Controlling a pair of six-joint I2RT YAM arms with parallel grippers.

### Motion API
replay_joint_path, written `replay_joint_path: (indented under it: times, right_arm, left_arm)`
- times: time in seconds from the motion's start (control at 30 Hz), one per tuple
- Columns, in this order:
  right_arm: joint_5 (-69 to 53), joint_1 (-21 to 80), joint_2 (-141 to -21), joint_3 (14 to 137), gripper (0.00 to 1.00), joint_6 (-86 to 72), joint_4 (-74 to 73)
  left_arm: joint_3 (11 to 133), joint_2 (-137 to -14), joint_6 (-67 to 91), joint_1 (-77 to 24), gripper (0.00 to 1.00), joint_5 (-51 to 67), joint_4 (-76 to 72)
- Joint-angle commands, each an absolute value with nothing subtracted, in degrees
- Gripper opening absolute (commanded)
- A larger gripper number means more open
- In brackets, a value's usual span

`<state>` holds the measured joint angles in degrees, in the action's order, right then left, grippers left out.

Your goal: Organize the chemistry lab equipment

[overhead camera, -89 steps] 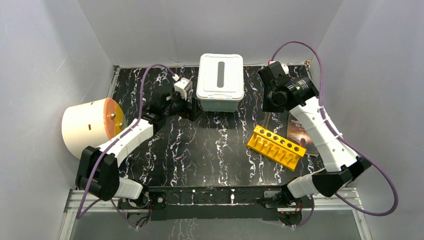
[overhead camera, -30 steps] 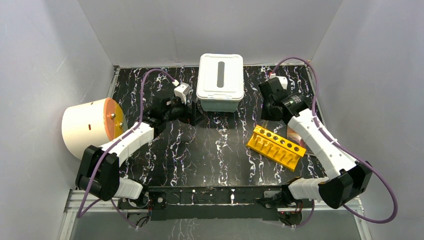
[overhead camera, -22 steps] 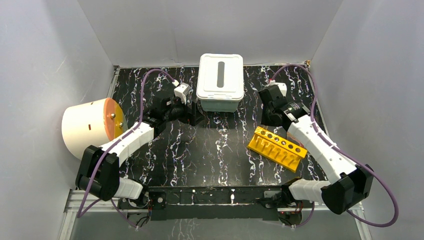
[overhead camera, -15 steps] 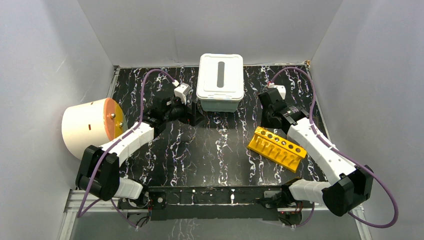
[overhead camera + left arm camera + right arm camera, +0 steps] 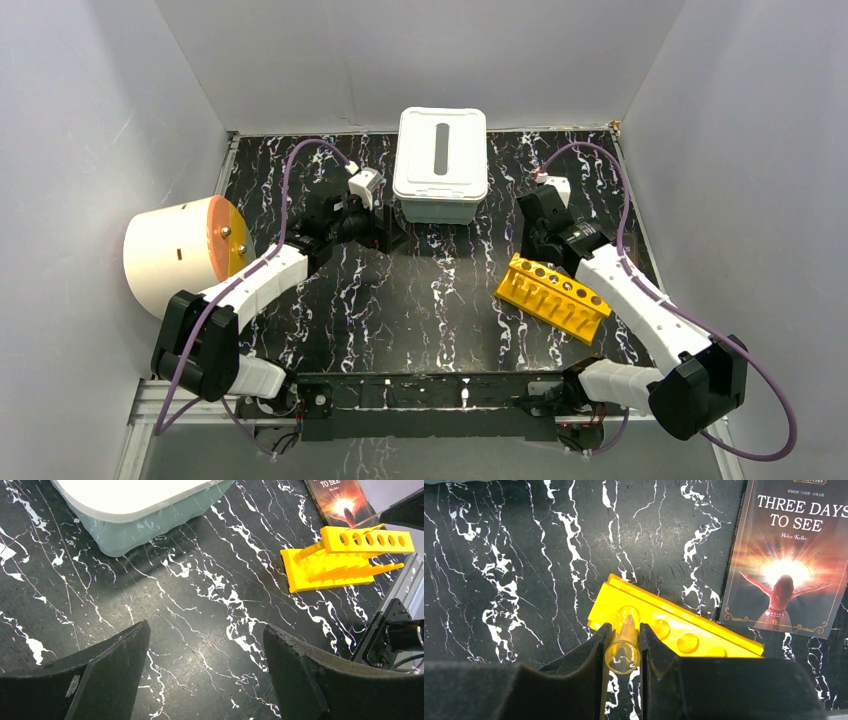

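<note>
A yellow holed rack (image 5: pixel 553 297) lies at the right of the dark marbled table, also seen in the right wrist view (image 5: pixel 684 630) and the left wrist view (image 5: pixel 345 555). My right gripper (image 5: pixel 530 245) (image 5: pixel 624 627) hangs over the rack's left end, shut on a clear glass tube (image 5: pixel 623 652). The tube's far tip points into the rack's end hole; how deep it reaches I cannot tell. My left gripper (image 5: pixel 385 232) (image 5: pixel 205 626) stands open over bare table just in front of the white bin, nothing between its fingers.
A white lidded bin (image 5: pixel 441 165) (image 5: pixel 130 505) stands at the back centre. A big white drum with an orange face (image 5: pixel 175 255) lies at the left. A dark-covered book (image 5: pixel 784 555) (image 5: pixel 335 497) lies right of the rack. Grey walls close in the table.
My right arm has lowered almost straight, carrying the tube down over the rack's left end. The left arm has barely moved.
</note>
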<state>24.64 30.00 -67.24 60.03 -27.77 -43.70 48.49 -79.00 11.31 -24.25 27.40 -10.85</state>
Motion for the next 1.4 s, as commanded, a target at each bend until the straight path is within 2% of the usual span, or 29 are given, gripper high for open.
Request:
replay_joint_path:
  times: [0.0,0.63,1.03,1.13,1.27,1.37]
  right_arm:
    - [24.25,29.72,-65.41,58.54,0.27,-27.32,-39.81]
    - [19.96,29.77,-66.24,57.3,0.3,-29.19,-33.58]
    - [22.27,29.79,-65.52,62.34,0.65,-27.3,-40.19]
    - [21.84,29.75,-64.58,64.78,0.72,-26.83,-41.61]
    - [23.18,29.79,-63.28,69.45,0.79,-25.5,-42.89]
    - [24.9,29.79,-63.26,74.25,0.82,-23.53,-42.91]
  left_arm:
    - [50.06,-77.81,10.11,-24.43,0.82,27.27,-10.29]
    - [49.68,-76.47,9.88,-24.44,0.83,25.86,-9.42]
    - [50.41,-75.53,12.13,-24.43,0.86,23.02,-8.66]
    - [50.62,-74.8,13.23,-24.46,0.98,21.14,-8.09]
    - [52.56,-73.72,15.65,-24.43,0.98,15.96,-4.51]
    - [58.66,-74.13,18.97,-24.44,0.98,9.44,4.78]
